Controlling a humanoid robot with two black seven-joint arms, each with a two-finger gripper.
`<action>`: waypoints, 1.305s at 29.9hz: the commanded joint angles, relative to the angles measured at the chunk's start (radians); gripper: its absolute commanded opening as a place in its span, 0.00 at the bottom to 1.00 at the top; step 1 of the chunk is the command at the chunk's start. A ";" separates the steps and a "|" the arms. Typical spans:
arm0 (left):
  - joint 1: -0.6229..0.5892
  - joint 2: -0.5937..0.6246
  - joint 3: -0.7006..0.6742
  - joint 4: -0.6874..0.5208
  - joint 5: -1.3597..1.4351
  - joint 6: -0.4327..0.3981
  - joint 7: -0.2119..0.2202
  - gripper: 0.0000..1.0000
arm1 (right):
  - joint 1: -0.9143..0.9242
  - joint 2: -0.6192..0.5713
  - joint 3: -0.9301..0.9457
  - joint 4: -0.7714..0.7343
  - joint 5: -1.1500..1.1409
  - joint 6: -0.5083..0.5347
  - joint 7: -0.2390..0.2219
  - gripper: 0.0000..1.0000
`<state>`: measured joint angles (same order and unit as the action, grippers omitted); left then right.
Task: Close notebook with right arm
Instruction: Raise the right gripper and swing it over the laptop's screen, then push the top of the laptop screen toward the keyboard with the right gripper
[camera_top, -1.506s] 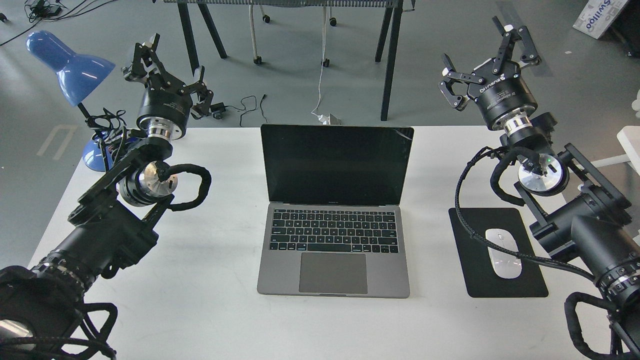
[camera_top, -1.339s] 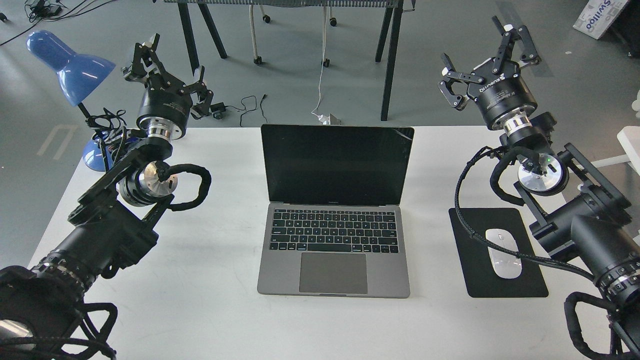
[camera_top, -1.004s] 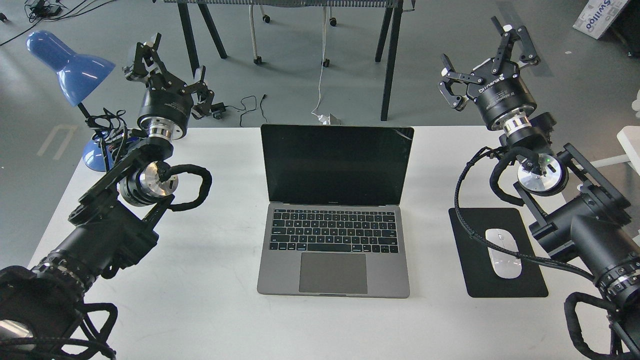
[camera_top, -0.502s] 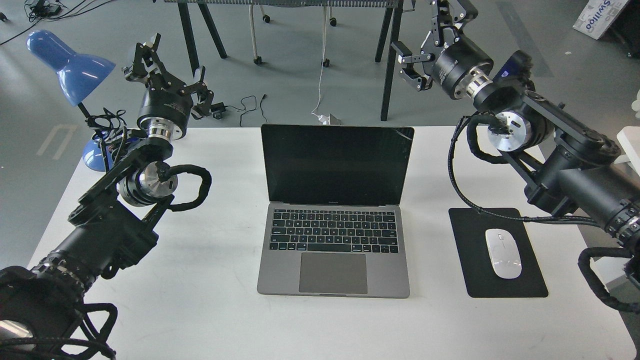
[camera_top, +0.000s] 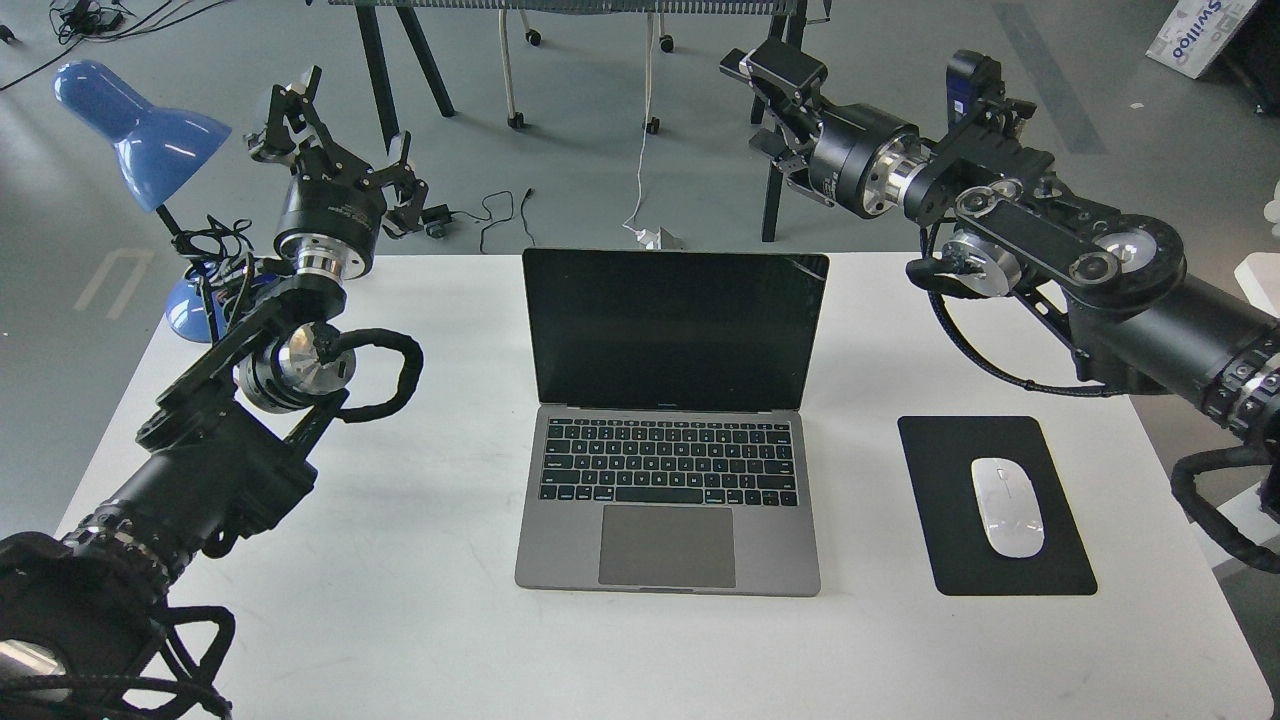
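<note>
Since the earlier frame the right arm (camera_top: 1090, 270) has swung inward from its place above the mouse pad, and its tool (camera_top: 775, 85) now points toward ten o'clock, high beyond the lid's far right corner; nothing else has shifted.

Nearest, at six o'clock, the notebook (camera_top: 668, 470) sits open in the middle of the white worktop (camera_top: 420, 560), keyboard toward me, black screen standing nearly upright. At four o'clock the white mouse (camera_top: 1007, 506) lies on the black mouse pad (camera_top: 950, 470), well apart from the notebook. At nine o'clock the left arm's tool (camera_top: 335, 140) is raised near the blue lamp (camera_top: 135, 130), fingers spread and holding nothing.

Farthest, at one o'clock, the right tool is seen side-on and dark; its fingers stand open, and it carries nothing I can see.

To close well, I judge the tool should come behind the screen's top edge near its middle, touch lightly, then sweep forward and down along the hinge's arc, slowing before the lid meets the keys.
</note>
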<state>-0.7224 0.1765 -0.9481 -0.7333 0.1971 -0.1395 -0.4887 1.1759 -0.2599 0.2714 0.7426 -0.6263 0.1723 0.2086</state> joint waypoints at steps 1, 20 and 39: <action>0.000 0.000 0.000 0.000 0.001 0.000 0.000 1.00 | -0.002 0.002 -0.035 0.000 -0.038 0.006 0.000 1.00; 0.000 0.000 0.000 0.000 -0.002 0.000 0.000 1.00 | 0.001 -0.004 -0.195 0.017 -0.036 0.030 0.005 1.00; 0.000 0.001 0.000 0.000 -0.004 0.000 0.000 1.00 | -0.010 -0.090 -0.303 0.205 -0.035 0.147 0.005 1.00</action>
<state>-0.7225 0.1765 -0.9478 -0.7333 0.1932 -0.1391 -0.4887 1.1679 -0.3357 -0.0050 0.9194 -0.6612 0.3154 0.2131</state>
